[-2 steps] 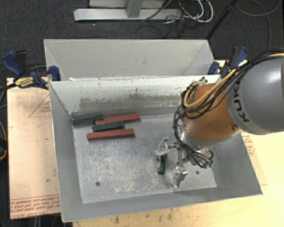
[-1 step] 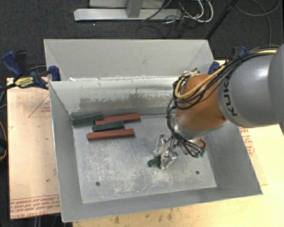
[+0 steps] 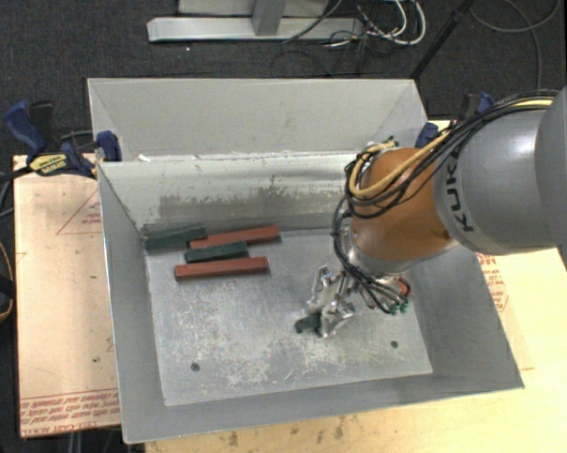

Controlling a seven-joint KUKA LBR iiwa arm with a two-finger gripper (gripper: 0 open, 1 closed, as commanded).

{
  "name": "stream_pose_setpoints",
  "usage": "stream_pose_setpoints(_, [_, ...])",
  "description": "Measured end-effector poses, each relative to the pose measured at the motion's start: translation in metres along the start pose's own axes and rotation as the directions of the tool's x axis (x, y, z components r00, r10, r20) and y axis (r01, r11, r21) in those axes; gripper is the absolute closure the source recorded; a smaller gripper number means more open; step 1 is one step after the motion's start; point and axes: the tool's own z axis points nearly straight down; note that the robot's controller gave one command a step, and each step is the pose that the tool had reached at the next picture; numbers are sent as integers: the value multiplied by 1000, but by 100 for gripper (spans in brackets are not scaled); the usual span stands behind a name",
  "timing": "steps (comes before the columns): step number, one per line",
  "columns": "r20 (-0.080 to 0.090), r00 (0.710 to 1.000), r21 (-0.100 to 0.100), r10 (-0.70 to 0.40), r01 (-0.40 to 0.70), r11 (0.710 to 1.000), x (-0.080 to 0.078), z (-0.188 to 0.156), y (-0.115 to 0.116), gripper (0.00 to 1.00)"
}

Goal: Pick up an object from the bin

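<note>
My gripper (image 3: 327,313) hangs low over the bin floor, right of centre, under the orange wrist cover. A small dark green piece (image 3: 311,325) shows right at its lower left tip, against the floor. Whether it is gripped I cannot tell. The nearest other thing is a red-brown bar (image 3: 221,268) lying flat to the left, well apart from the gripper.
At the back left of the bin lie more flat bars: a dark green one (image 3: 174,237), a red-brown one (image 3: 234,238) and a short dark green one (image 3: 216,255). The arm and its cables cover the bin's right side.
</note>
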Motion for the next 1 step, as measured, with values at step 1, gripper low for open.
stream_pose_setpoints(1, [-17, 1000, 0, 1, -1, 1000, -28, -195, -6, 100])
